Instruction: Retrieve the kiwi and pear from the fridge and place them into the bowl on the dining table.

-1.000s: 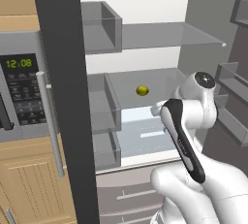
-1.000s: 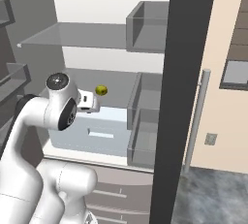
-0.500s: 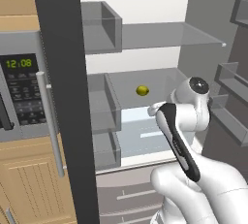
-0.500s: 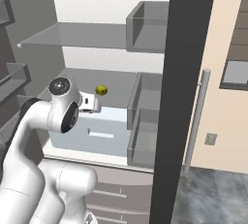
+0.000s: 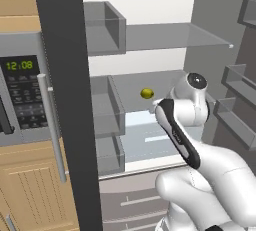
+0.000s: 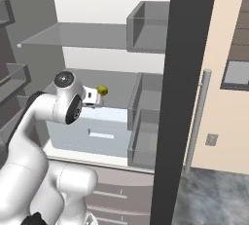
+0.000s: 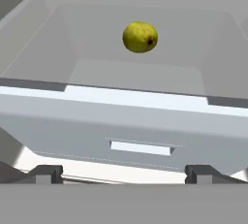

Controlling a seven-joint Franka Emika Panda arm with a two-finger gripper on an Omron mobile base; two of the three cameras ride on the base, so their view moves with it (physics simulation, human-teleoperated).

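The fridge stands open, white inside with clear shelves. A round yellow-green fruit, by its look the pear, lies on the middle shelf above the pale drawer; it is also seen as the pear and the pear. My gripper is open and empty, level with the drawer front, short of the pear. From the right base camera the gripper sits just left of the fruit. The kiwi, the bowl and the dining table are out of view.
The black edge of the fridge door stands close on the left, with grey door bins behind it. The other door frames the right. A microwave with a green clock is set in wood cabinets. An upper shelf hangs overhead.
The arm has reached a little further into the fridge, bringing the hand closer to the pear. The fruit has not moved.
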